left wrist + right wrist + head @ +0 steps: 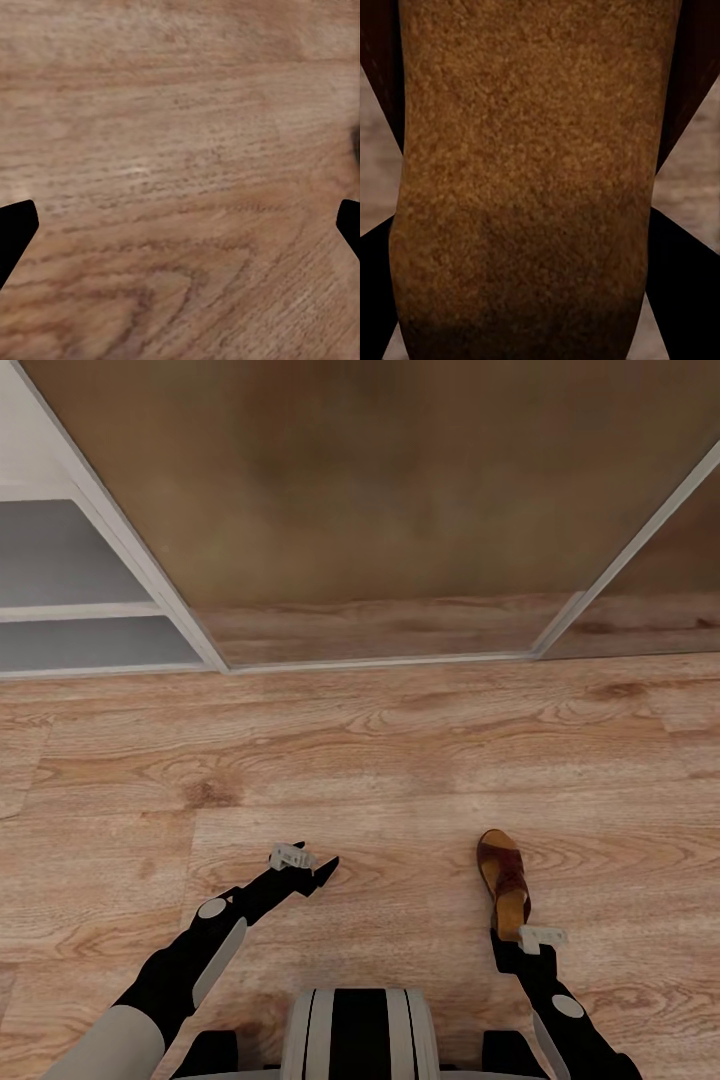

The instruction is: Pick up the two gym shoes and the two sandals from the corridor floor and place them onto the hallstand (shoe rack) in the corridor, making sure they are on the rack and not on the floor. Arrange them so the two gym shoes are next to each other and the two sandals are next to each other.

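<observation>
Early going — one sandal [503, 882] held up off the floor [380, 780], right gripper [515, 938] holding its heel; left gripper [318, 872] open, empty; rack [90, 610] bare so far.

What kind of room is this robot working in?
Probably a home hallway: wood-plank floor, a pale shelf unit against the wall, and a brown sandal held in the right gripper.
</observation>
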